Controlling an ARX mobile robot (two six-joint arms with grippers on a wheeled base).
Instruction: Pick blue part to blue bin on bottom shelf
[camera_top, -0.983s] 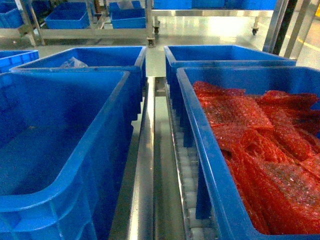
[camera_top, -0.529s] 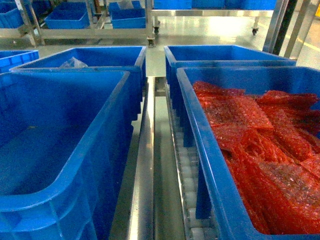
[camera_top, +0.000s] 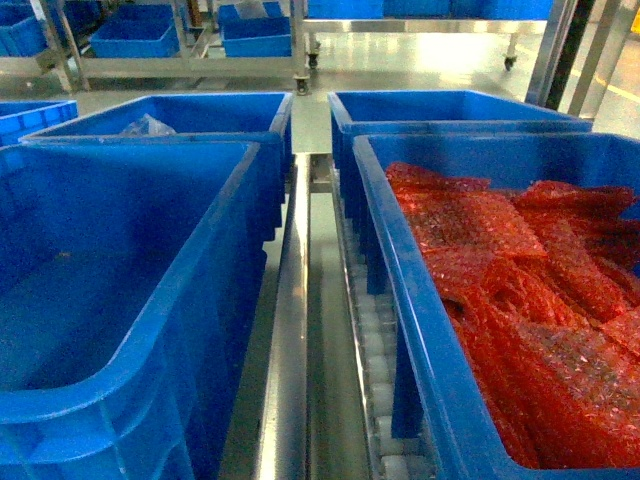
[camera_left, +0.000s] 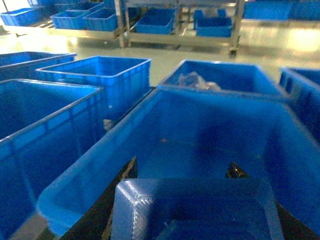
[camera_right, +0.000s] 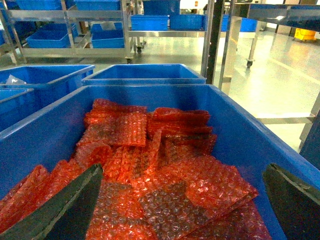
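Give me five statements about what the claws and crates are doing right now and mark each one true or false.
1. The left claw holds a blue part between its fingers. True.
2. The right claw grips a sheet of red bubble wrap. False: its fingers stand wide apart with nothing between them.
3. The left claw is above the blue bin, which looks empty. True.
4. The crate with red bubble wrap sits left of the steel rail in the head view. False: it sits on the right.
5. Both claws show in the head view. False: neither does.
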